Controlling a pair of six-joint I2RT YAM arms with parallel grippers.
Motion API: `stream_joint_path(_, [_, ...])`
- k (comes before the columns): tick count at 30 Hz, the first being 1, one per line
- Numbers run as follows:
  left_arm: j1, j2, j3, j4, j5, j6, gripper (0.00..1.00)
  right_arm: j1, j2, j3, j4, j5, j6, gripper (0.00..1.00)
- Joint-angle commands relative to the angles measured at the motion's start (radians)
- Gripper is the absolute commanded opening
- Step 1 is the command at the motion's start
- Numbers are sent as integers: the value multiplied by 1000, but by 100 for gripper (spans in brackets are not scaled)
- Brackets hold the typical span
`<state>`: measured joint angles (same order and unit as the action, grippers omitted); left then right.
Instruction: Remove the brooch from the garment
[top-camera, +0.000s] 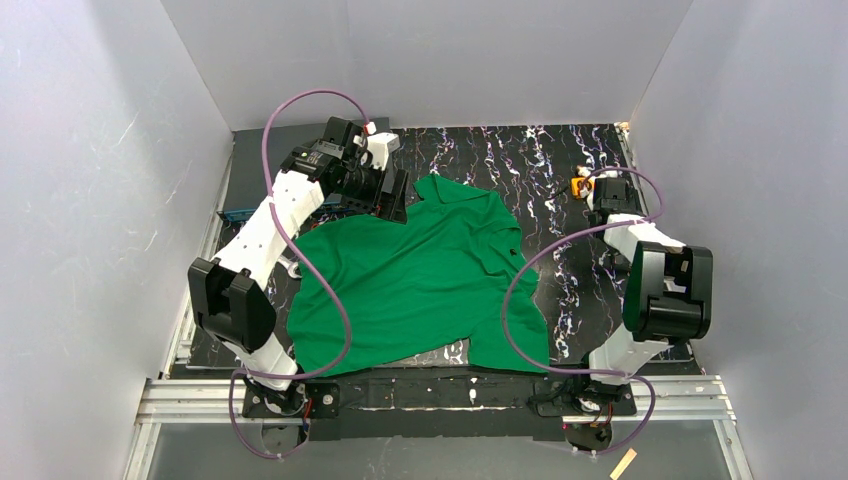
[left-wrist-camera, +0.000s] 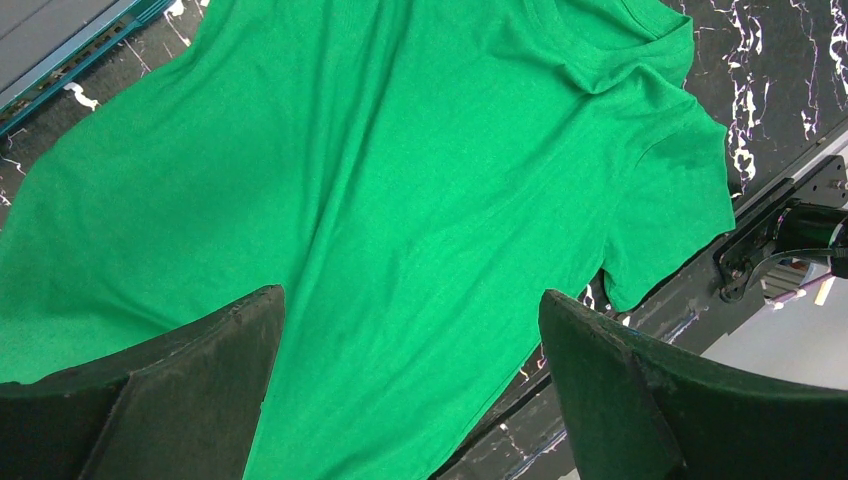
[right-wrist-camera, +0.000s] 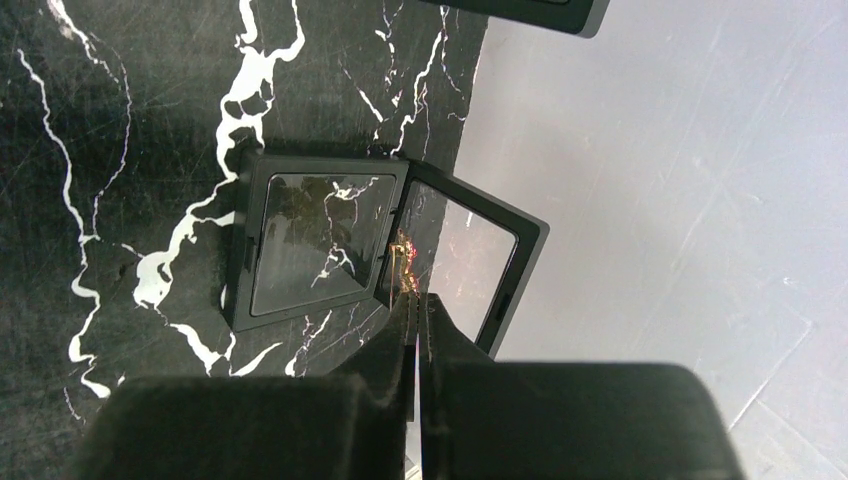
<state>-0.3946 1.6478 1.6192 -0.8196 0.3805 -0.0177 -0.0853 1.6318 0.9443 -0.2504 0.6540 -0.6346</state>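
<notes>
The green garment (top-camera: 425, 275) lies spread on the black marbled table (top-camera: 560, 160); it fills the left wrist view (left-wrist-camera: 400, 180). No brooch shows on it. My left gripper (top-camera: 385, 200) hangs open and empty above the shirt's far edge, its fingers (left-wrist-camera: 190, 390) wide apart. My right gripper (right-wrist-camera: 415, 298) is at the far right of the table (top-camera: 598, 192), shut. The brooch (right-wrist-camera: 404, 262), a thin red-gold glint seen edge-on, sticks out from its fingertips, over the hinge of an open black display box (right-wrist-camera: 310, 240).
The display box's lid (right-wrist-camera: 470, 265) stands open toward the white right wall (right-wrist-camera: 680, 200). A small orange thing (top-camera: 581, 186) shows beside the right gripper in the top view. A dark tray (top-camera: 262, 165) lies at the back left. White walls enclose the table.
</notes>
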Motion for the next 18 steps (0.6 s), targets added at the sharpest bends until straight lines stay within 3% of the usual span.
stream_joint_path(1, [2, 2, 43, -22, 7, 13, 98, -8, 20, -6, 69, 29, -15, 1])
stream_joint_path(18, [1, 2, 36, -21, 3, 41, 98, -9, 81, 15, 63, 24, -10, 1])
